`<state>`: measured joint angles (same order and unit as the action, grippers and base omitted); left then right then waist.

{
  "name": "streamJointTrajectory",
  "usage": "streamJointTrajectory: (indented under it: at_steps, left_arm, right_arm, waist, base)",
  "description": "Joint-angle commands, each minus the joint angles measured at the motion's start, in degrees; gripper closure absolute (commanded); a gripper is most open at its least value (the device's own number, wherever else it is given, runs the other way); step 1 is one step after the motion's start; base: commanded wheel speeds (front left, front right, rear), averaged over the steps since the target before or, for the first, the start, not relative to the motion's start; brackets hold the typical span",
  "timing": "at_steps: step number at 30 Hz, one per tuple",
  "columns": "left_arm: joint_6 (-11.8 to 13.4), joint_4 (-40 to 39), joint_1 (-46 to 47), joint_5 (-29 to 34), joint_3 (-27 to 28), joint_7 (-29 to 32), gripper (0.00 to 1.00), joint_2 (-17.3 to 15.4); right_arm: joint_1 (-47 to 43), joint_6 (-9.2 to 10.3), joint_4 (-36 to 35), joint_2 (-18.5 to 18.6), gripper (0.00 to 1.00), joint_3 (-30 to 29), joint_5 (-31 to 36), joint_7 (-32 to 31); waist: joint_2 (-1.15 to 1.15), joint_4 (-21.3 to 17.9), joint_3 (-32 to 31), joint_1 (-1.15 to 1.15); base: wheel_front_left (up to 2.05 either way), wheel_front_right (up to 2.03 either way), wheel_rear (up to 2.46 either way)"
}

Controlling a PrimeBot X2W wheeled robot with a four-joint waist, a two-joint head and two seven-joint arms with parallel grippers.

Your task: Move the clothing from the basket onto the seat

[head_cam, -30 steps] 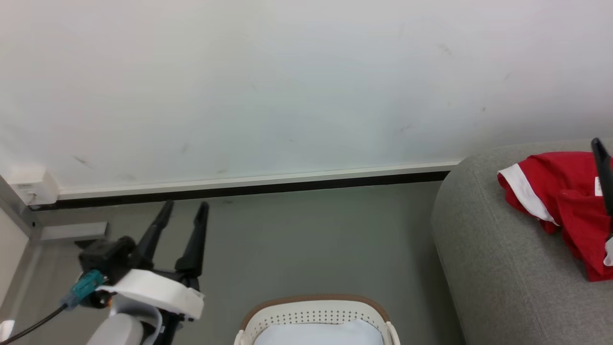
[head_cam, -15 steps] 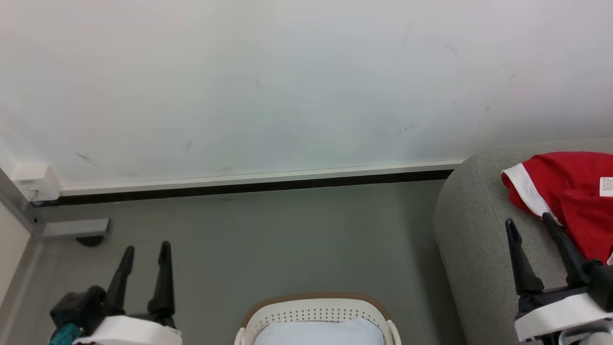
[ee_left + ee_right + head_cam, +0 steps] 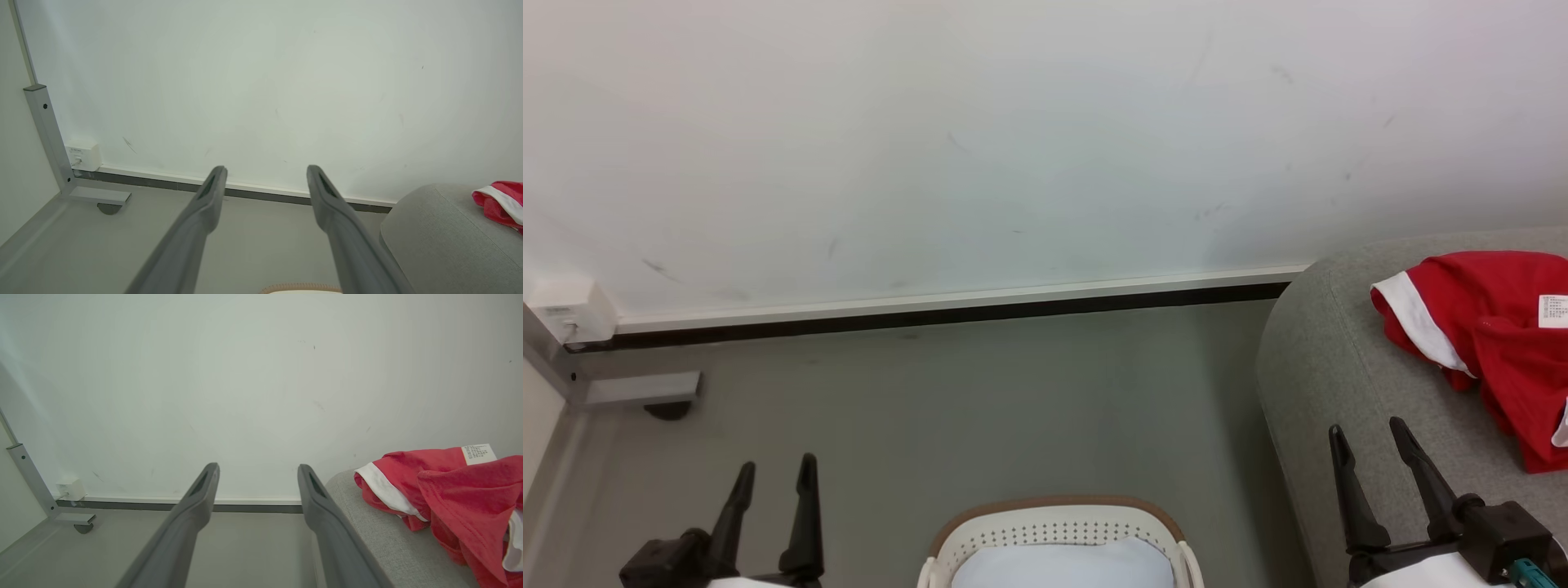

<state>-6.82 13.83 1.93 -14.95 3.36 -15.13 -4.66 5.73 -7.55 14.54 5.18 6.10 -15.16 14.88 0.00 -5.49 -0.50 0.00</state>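
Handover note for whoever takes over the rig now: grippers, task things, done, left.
Left gripper: open, empty, beside the cream-white perforated plastic basket with brown rim.
Right gripper: open, empty, beside the rounded grey fabric sofa.
Done: red soft garment with white trim lies on the sofa.
Left: basket shows a plain white cloth; its near part is cut off, so check there.

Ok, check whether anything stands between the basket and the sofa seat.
Nothing visible does: bare floor separates the basket from the seat. The clothing already lies on the seat, a white cloth shows in the basket, and the left gripper and right gripper are open, empty.
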Motion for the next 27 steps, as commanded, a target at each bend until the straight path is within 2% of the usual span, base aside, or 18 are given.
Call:
streamJointTrajectory:
  at_steps: [1, 13, 27]
  left_arm:
    - [-0.22, 0.04, 0.48, 0.82, 0.50, -0.01, 0.00, 0.11]
    - [-0.64, -0.09, 1.53, 2.41, 0.33, -0.01, 0.00, 1.00]
    - [-0.68, 0.87, 1.87, 2.27, -0.60, -0.01, 0.00, 0.54]
  right_arm:
    - [-0.36, 0.13, 0.14, -0.18, 0.00, -0.12, 0.50, 0.23]
    - [1.55, 0.13, 0.76, -0.44, 0.00, 0.52, -0.18, 0.24]
    - [2.41, 0.13, 1.31, -0.68, 0.00, 1.84, -0.65, 0.24]
  waist:
    - [0.00, 0.06, 0.02, 0.00]
    - [0.00, -0.01, 0.03, 0.00]
    - [0.00, 0.42, 0.14, 0.00]
  base:
    - [0.00, 0.00, 0.00]
    - [0.00, 0.00, 0.00]
    - [0.00, 0.00, 0.00]
